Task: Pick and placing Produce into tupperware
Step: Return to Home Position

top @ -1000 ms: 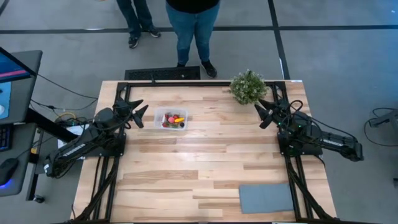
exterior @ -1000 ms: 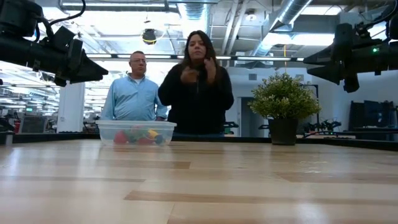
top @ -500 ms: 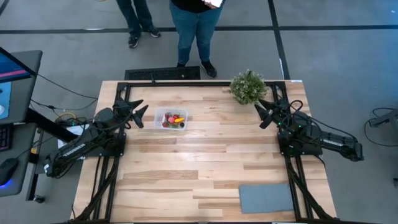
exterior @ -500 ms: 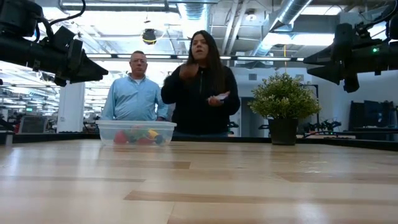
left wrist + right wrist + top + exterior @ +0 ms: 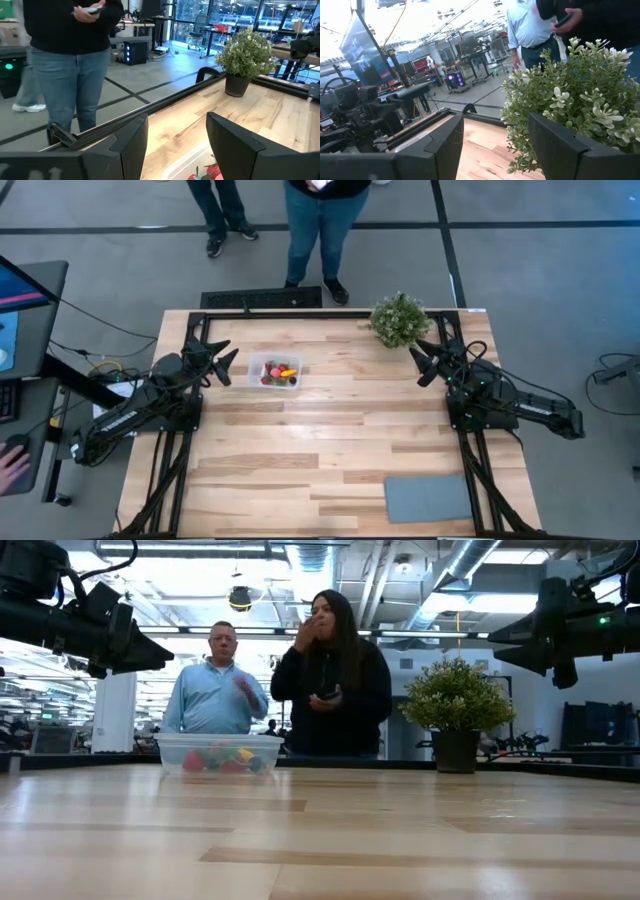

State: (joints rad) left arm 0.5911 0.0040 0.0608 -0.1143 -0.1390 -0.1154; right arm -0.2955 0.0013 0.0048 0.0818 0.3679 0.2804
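Observation:
The tupperware (image 5: 275,371) is a small clear box standing on the table near its far edge, left of the middle; it also shows in the low view as the tupperware (image 5: 219,753). The produce (image 5: 279,373) lies inside it: red pieces, a yellow one, dark berries; a red piece (image 5: 206,173) shows in the left wrist view. My left gripper (image 5: 227,366) hovers open just left of the box, above the table. My right gripper (image 5: 422,363) hovers open at the table's far right, beside the plant.
A bushy potted plant (image 5: 398,319) stands at the far right corner, close to my right gripper. A flat grey mat (image 5: 427,499) lies at the near right. Two people (image 5: 300,680) stand beyond the far edge. Bare wood (image 5: 320,430) fills the table's middle.
Both arms have kept still and the box has not moved. The people behind the table have shifted their hands and stance, and a hand has come onto the mouse at the desk on the left.

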